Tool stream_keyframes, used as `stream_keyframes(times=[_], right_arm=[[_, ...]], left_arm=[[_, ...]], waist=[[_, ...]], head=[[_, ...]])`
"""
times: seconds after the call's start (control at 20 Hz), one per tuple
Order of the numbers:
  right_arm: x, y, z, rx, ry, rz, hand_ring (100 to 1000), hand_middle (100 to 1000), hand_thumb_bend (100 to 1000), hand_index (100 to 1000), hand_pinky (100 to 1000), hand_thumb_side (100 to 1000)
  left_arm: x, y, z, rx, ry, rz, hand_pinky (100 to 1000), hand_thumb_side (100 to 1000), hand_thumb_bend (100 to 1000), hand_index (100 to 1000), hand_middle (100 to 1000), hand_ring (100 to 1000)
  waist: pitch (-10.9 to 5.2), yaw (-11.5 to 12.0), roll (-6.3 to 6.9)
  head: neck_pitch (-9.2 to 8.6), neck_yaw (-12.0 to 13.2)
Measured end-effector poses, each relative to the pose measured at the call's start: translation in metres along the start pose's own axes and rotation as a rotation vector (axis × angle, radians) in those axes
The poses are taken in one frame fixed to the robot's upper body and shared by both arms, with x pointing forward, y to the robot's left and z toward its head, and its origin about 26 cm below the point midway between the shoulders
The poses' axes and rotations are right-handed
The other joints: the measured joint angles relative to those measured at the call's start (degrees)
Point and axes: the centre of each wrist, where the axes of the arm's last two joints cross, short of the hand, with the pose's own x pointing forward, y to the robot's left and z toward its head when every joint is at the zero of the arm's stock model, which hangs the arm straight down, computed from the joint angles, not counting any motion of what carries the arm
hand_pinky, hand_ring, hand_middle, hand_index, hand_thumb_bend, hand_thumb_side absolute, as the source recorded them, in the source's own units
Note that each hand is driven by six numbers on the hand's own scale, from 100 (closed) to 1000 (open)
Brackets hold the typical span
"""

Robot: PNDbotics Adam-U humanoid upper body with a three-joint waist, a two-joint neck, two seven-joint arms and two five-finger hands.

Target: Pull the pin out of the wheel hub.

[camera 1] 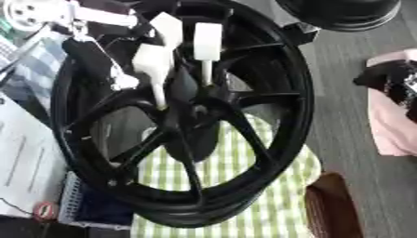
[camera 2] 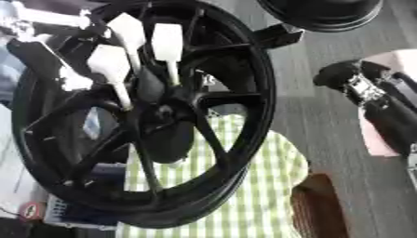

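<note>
1. Black wheel hub [camera 1: 244,116] fills the frame's centre, lying roughly flat over a green checked cloth [camera 1: 269,186].
2. Left hand [camera 1: 167,51], mostly black, upper left: fingers straight, tips near the hub centre; pin not discernible.
3. Right hand [camera 2: 366,93] at right edge, fingers unclear.

Soft, even daylight, both views blurred throughout (white parts nearly glaring), the black wheel [camera 1: 269,107] losing detail.

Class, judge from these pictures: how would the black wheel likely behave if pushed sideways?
The black wheel lies roughly flat, so it would probably shift or tip. Its thick spokes look rigid, likely stiff and fairly heavy. The checked cloth beneath it might slide.
</note>
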Motion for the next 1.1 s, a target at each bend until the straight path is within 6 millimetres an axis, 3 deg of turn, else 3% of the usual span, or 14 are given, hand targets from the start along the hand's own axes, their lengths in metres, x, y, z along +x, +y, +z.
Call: stream_keyframes(times=[0.85,1.1], right_arm=[[0.0,0.0,0.0,-0.003,0.005,-0.002,807,672,100,717,966,675],[0.0,0.0,0.0,-0.004,0.005,-0.002,807,672,100,718,966,674]], left_arm=[[0.01,0.008,0.011,0.046,-0.01,0.023,664,195,186,489,358,518],[0.011,0.012,0.018,0.059,-0.016,0.028,662,195,174,483,349,515]], waist=[[-0.15,-0.08,0.48],[-0.43,-0.08,0.51]], head=[[0.05,-0.07],[0.06,-0.07]])
